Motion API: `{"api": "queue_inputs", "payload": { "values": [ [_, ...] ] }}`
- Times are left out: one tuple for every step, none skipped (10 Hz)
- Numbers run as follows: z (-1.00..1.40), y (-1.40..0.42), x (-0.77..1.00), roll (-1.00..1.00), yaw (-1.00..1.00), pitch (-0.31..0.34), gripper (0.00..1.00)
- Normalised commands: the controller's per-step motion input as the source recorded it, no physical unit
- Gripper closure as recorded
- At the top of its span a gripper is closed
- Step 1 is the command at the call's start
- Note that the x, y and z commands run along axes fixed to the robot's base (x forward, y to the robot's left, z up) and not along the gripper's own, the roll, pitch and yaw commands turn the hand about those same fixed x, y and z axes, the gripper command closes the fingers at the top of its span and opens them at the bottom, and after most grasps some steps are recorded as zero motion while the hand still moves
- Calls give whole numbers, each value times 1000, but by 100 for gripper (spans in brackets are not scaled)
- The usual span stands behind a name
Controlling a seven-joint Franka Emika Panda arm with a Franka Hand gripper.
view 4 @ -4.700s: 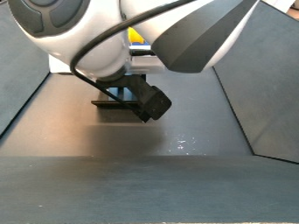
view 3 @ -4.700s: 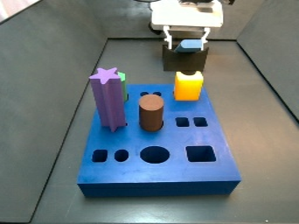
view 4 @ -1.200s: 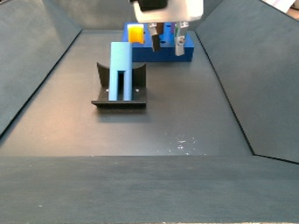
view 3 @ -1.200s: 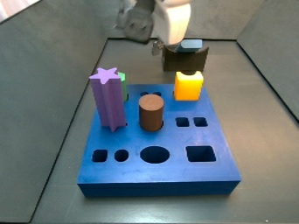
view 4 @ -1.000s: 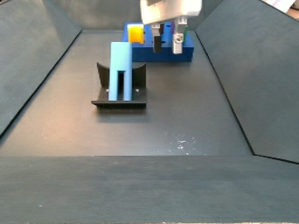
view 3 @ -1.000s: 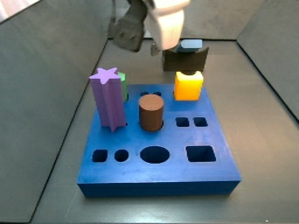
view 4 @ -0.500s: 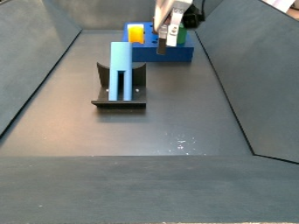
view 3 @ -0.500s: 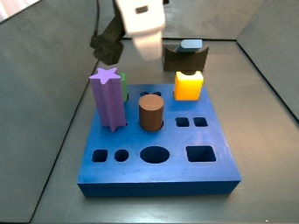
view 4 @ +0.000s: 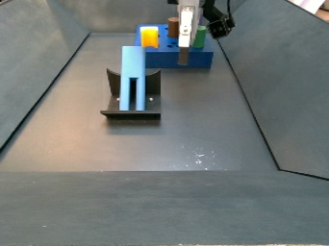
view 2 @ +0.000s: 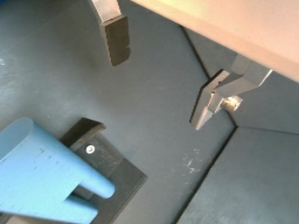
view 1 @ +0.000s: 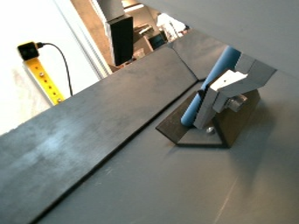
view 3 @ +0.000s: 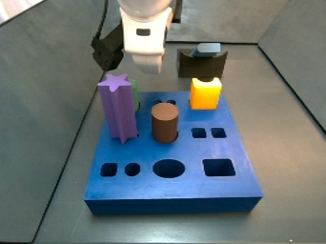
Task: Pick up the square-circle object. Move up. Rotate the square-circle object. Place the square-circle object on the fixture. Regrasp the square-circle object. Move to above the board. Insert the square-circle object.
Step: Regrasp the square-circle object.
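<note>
The gripper (view 2: 163, 74) is wide apart w/ nothing in it, up over the table beside the fixture. The square-circle object (view 4: 134, 77) leans at a slant in the fixture (view 4: 131, 110), mid-left. Risk: a bump on approach could tip the slim peg over.

In a side view the gripper (view 3: 143, 65) is mostly in view near the top edge, and its fingertips cannot be made out against the arm's white body. It hides some of the table behind the board at about twelve o'clock. The square-circle object (view 2: 47, 178) runs off the frame at seven o'clock in a wrist view. On the fixture (view 3: 201, 63) only its grey-blue top (view 3: 208, 48) shows. The fingers (view 2: 114, 37) are cropped at twelve o'clock.
</note>
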Motion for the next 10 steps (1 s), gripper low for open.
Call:
{"api": "queue_inputs", "payload": {
  "values": [
    [-3,-53,68,181,374,521,0],
    [-5,-46,68,150,431,410,0],
    [-11,-43,67,136,453,328,0],
    [-12,-46,62,119,453,175,0],
    [-7,-46,60,100,419,60,0],
    [-11,-47,55,91,379,-19,0],
    [-16,-48,48,93,344,-56,0],
    [-17,-52,50,92,241,-103,0],
    [-14,-51,48,90,204,-109,0],
    [-6,-25,1000,95,105,-174,0]
  ]
}}
